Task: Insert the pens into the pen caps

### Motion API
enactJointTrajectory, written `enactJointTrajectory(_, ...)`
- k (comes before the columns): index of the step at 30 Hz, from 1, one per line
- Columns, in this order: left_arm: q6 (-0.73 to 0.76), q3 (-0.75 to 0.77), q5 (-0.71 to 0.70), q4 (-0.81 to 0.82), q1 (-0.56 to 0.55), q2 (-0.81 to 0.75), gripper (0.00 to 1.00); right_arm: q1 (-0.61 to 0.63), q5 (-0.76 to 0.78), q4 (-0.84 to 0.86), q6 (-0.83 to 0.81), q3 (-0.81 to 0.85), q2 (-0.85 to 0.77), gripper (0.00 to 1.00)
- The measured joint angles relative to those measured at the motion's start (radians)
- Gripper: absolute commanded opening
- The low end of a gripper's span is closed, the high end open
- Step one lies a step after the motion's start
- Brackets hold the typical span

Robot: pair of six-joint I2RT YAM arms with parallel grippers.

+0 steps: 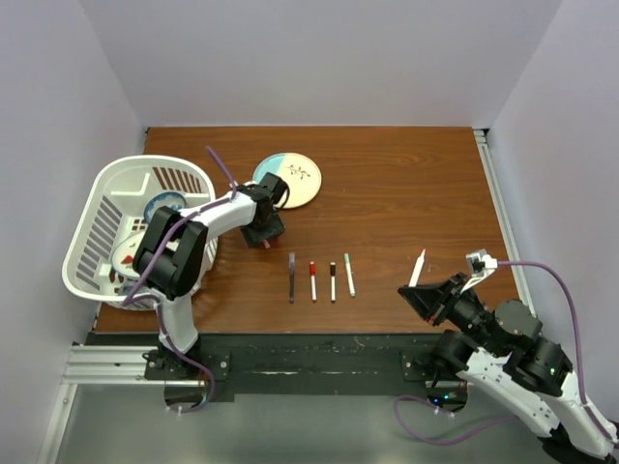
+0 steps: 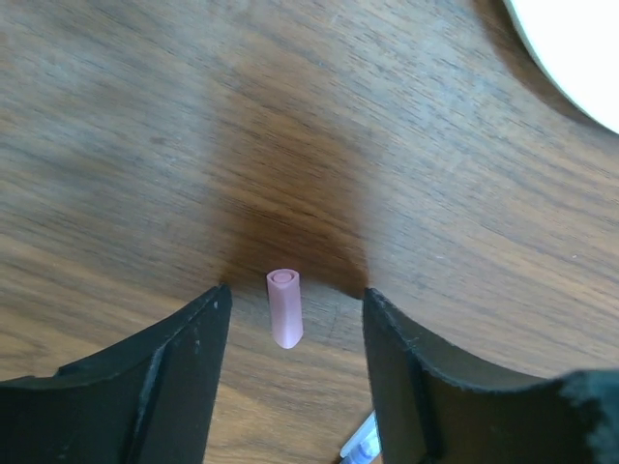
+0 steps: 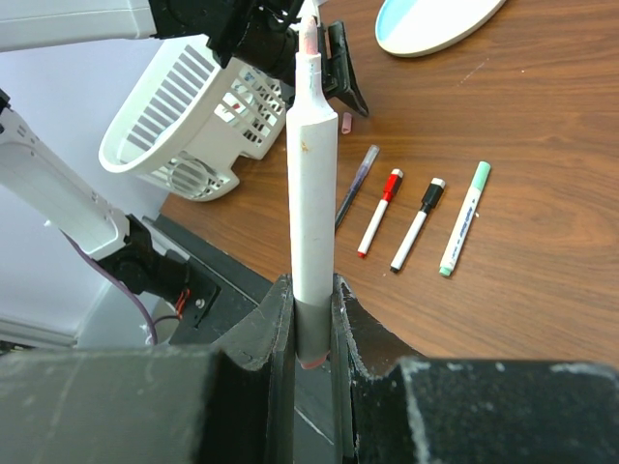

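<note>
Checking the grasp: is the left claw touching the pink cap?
Apart. The left wrist view shows bare table between the pink cap and each finger of the left claw.

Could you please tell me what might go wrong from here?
The pink cap lies on its side between the open fingers of the left gripper; small and round, it may roll or squirt out when pinched. The right gripper holds the pen only by its tail end, so the tip may wobble and miss the cap's narrow opening.
</note>
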Motion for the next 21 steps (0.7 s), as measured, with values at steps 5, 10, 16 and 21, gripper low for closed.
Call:
enactJointTrajectory(5,0.002,-0.003,-0.005,-0.01,0.002,0.0,0.39,0.0,0.0,0.0,0.0,0.0,0.0,0.0)
enactJointTrajectory(10,0.008,-0.016,-0.014,-0.012,0.006,-0.006,0.0,0.0,0.0,0.0,0.0,0.0,0.0,0.0)
enactJointTrajectory(16,0.043,-0.077,0.022,0.06,0.01,-0.052,0.0,0.0,-0.011,0.033,0.002,-0.018,0.004,0.0)
enactJointTrajectory(21,0.149,-0.19,0.189,0.212,0.004,-0.167,0.0,0.0,-0.078,0.14,0.001,-0.055,0.13,0.0)
